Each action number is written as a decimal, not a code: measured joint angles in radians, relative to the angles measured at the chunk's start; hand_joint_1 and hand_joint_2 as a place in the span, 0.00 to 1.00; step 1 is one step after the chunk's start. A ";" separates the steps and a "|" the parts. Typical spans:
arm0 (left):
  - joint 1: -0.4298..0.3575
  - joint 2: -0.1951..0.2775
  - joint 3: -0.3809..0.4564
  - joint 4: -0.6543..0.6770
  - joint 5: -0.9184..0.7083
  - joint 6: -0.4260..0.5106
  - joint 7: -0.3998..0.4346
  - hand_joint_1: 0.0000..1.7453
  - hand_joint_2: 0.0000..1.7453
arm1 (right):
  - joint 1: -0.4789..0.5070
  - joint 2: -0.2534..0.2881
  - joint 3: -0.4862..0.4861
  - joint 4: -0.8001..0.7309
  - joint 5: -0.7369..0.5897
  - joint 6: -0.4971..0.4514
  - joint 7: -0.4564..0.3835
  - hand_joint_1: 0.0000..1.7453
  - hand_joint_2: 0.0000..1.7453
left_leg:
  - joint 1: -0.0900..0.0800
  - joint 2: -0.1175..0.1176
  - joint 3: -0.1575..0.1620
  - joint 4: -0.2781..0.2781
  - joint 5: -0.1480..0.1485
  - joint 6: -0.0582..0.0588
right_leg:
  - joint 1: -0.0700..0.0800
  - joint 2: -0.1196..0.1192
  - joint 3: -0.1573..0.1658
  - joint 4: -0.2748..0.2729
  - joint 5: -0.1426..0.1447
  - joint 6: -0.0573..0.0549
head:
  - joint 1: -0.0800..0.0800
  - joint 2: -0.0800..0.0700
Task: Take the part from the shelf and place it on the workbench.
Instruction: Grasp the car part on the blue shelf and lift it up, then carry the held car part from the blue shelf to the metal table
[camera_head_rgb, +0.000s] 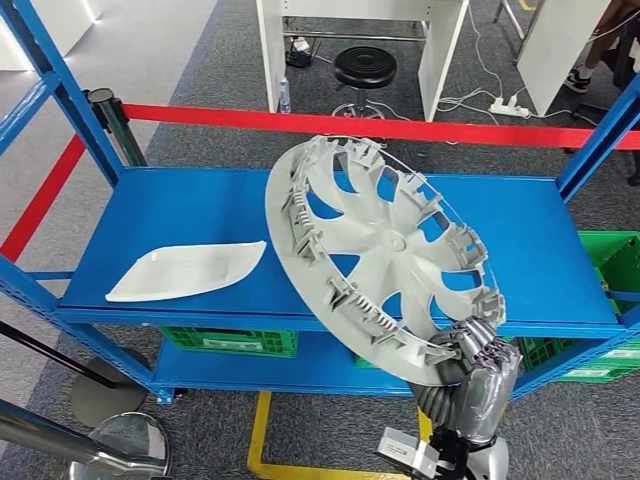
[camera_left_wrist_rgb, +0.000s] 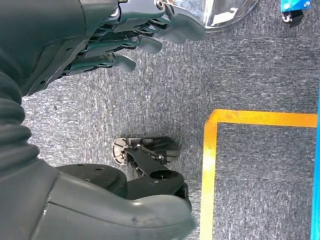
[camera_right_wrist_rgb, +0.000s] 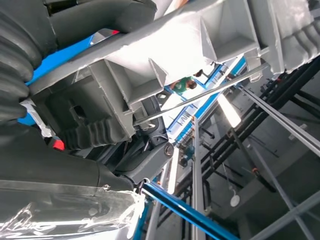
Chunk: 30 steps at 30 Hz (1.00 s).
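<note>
A large grey wheel cover (camera_head_rgb: 377, 250), spoked and ribbed on its back, tilts up above the blue shelf (camera_head_rgb: 189, 210). My right hand (camera_head_rgb: 483, 375) grips its near lower rim. Up close in the right wrist view, the cover's ribbed rim (camera_right_wrist_rgb: 181, 50) lies across the dark fingers (camera_right_wrist_rgb: 147, 155). My left hand (camera_left_wrist_rgb: 124, 40) hangs over grey carpet, fingers loosely apart and holding nothing.
A flat white part (camera_head_rgb: 185, 270) lies on the shelf's left side. Green crates (camera_head_rgb: 226, 342) sit on the lower level, another (camera_head_rgb: 615, 260) at right. A red barrier tape (camera_head_rgb: 302, 122) runs behind the shelf. Yellow floor tape (camera_left_wrist_rgb: 211, 165) marks the carpet. A black stool (camera_head_rgb: 365, 68) stands beyond.
</note>
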 joint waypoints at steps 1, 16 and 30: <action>0.000 0.000 0.000 0.000 -0.001 0.000 0.000 0.00 1.00 | 0.000 -0.001 0.004 0.000 -0.001 0.000 0.000 1.00 1.00 | 0.001 -0.001 -0.001 0.006 -0.004 -0.006 | -0.003 0.000 0.032 -0.070 0.035 0.002 | 0.000 0.000; -0.004 0.002 0.020 -0.001 -0.022 0.016 0.000 0.00 1.00 | 0.011 -0.008 0.037 -0.003 0.020 0.000 -0.001 1.00 1.00 | 0.000 -0.001 -0.016 0.182 -0.134 -0.044 | 0.012 -0.002 0.007 -0.173 0.137 -0.058 | -0.005 0.000; -0.009 0.003 0.021 -0.001 -0.050 0.022 0.001 0.00 1.00 | 0.036 -0.012 0.036 -0.020 0.029 0.000 -0.001 1.00 1.00 | -0.021 0.006 -0.029 0.004 0.009 0.011 | 0.009 0.000 -0.037 0.084 -0.012 -0.009 | 0.009 0.000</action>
